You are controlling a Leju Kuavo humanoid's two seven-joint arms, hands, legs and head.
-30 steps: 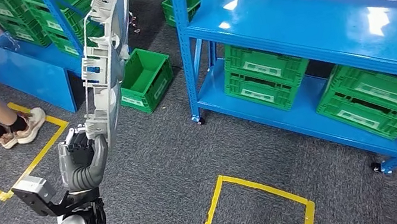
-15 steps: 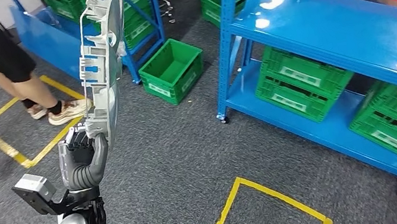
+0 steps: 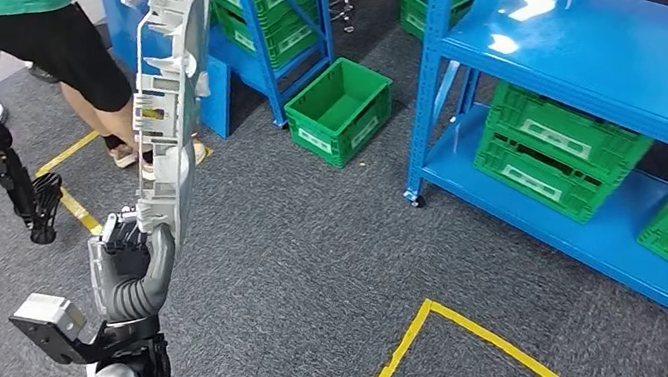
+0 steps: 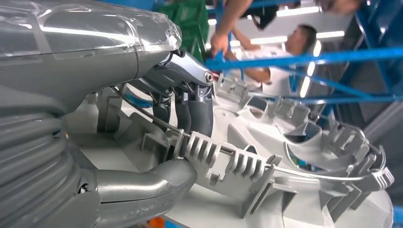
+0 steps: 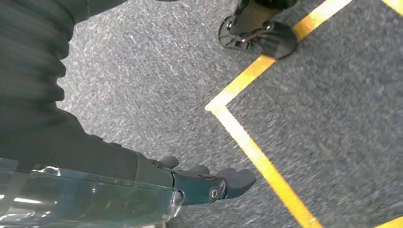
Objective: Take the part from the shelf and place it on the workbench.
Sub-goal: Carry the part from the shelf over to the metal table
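My left hand (image 3: 129, 272) grips the grey part (image 3: 166, 109) by its lower end, holding it upright over the floor. My right hand (image 5: 209, 183) hangs over the carpet (image 5: 309, 118), fingers spread and holding nothing.

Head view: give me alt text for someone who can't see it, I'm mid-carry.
The robot's left hand holds a long, pale grey ribbed plastic part upright over grey carpet marked with yellow floor tape. To the right stands a blue metal shelf rack holding green plastic crates; one more green crate sits on the floor, and a person's legs are behind the part.
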